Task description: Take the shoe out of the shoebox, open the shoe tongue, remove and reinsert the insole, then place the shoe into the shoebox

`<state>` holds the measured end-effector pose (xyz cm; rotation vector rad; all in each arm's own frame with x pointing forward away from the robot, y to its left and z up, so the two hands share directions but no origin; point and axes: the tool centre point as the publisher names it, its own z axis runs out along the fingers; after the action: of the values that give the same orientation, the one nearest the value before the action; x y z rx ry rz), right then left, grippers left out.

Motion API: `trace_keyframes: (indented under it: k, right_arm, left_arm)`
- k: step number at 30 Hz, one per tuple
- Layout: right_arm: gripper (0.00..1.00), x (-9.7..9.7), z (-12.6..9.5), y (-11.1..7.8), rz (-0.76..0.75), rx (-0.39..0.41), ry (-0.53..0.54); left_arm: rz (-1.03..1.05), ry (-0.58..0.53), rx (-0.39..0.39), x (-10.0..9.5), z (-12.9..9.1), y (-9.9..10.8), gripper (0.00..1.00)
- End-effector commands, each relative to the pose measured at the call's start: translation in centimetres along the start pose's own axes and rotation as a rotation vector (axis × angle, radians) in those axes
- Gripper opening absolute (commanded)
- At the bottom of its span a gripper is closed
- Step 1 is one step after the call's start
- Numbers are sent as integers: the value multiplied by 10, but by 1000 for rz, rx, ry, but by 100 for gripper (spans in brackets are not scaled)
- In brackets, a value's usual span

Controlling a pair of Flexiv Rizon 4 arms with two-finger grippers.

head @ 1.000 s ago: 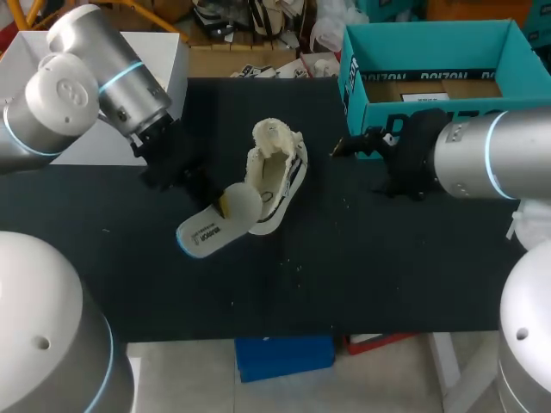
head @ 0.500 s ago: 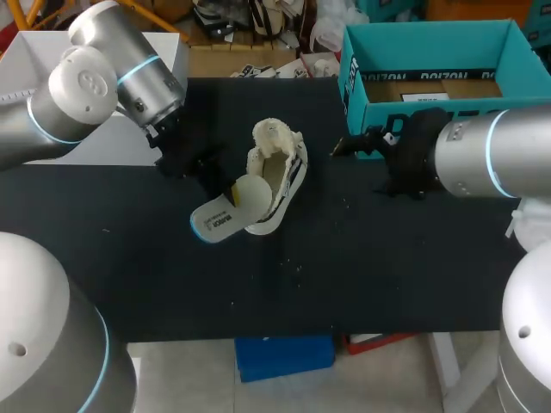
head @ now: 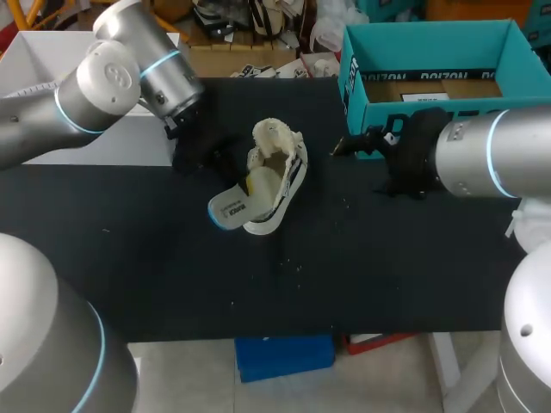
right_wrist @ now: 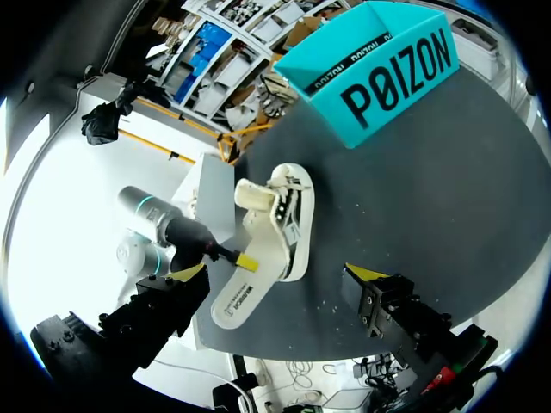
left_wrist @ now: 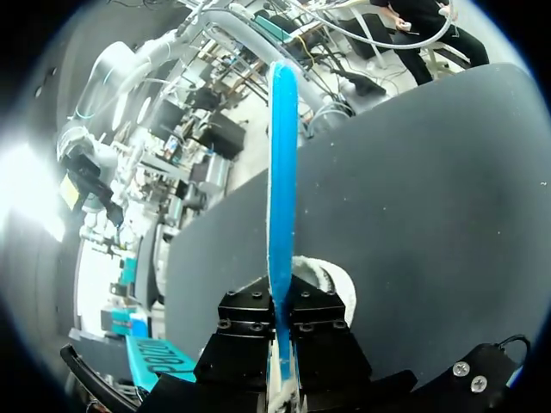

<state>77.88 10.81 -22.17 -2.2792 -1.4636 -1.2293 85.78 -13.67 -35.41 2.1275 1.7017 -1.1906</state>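
Black tabletop (head: 344,258) stretches wide past the shoe (head: 284,168); my left gripper (left_wrist: 280,331) pinches the insole (left_wrist: 281,172), and my right gripper (right_wrist: 277,274) gapes near the shoebox (head: 370,107) wall.

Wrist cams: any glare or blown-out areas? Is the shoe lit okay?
Left wrist view: blown-out glare in the room off the table's edge; insole, clamped edge-on in the left claw, splits the frame; shoe mostly hidden. Right wrist view: big white washout beyond the table behind the left arm; shoe evenly lit. Head view: no glare.
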Motion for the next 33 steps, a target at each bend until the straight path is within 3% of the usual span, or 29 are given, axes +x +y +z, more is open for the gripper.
trace_keyframes:
  k: [1, 17, 18, 20, 21, 22, 23, 24, 27, 33]
  right_arm:
    - [100, 1, 1, -1, 0, -3, -3]
    - [100, 1, 1, -1, 0, -3, -3]
    - [100, 1, 1, -1, 0, -3, -3]
    - [100, 1, 1, -1, 0, -3, -3]
    - [100, 1, 1, -1, 0, -3, -3]
    - [100, 1, 1, -1, 0, -3, -3]
    - [100, 1, 1, -1, 0, -3, -3]
    - [100, 1, 1, -1, 0, -3, -3]
    - [100, 1, 1, -1, 0, -3, -3]
    - [100, 1, 1, -1, 0, -3, -3]
  left_arm:
    - [-2, 2, 32, -2, 3, 16, 0]
    - [-37, -3, -48, -5, 3, 50, 0]
    - [-39, -5, -49, -5, 3, 51, 3]
    - [-39, -5, -51, -7, 0, 47, 29]
    - [-38, -2, -54, -8, -2, 44, 35]
    - [-35, -1, -54, -8, -3, 41, 64]
    - [-33, -1, -55, -9, -5, 38, 81]
    - [-32, -1, -57, -9, -6, 34, 91]
    - [-24, -8, -55, -10, -10, 21, 89]
    - [-11, 7, -45, -10, -10, -5, 77]
